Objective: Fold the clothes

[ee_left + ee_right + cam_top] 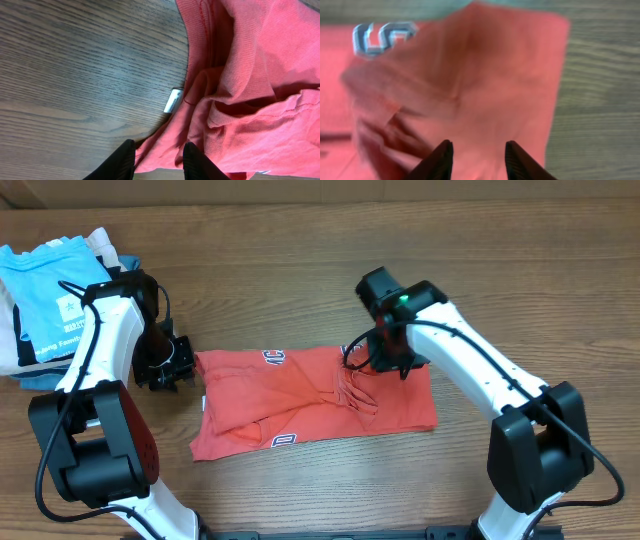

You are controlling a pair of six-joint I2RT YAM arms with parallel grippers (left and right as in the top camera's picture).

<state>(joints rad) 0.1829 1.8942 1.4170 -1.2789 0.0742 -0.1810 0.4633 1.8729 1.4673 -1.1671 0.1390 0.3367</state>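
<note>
Though rumpled on the counter [300, 270], coral-red T-shirt [300, 405] beneath left claw [159, 150] and right claw [476, 150], both partly open, empty.

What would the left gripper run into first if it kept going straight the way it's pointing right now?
Most likely the rumpled edge of the coral-red cotton T-shirt, lying straight ahead of the open left gripper on the brown wooden table. How far off is unclear.

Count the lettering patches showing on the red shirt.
2. One lettering patch sits at the far edge of the red shirt, the other near its front edge. Folds may hide more.
</note>
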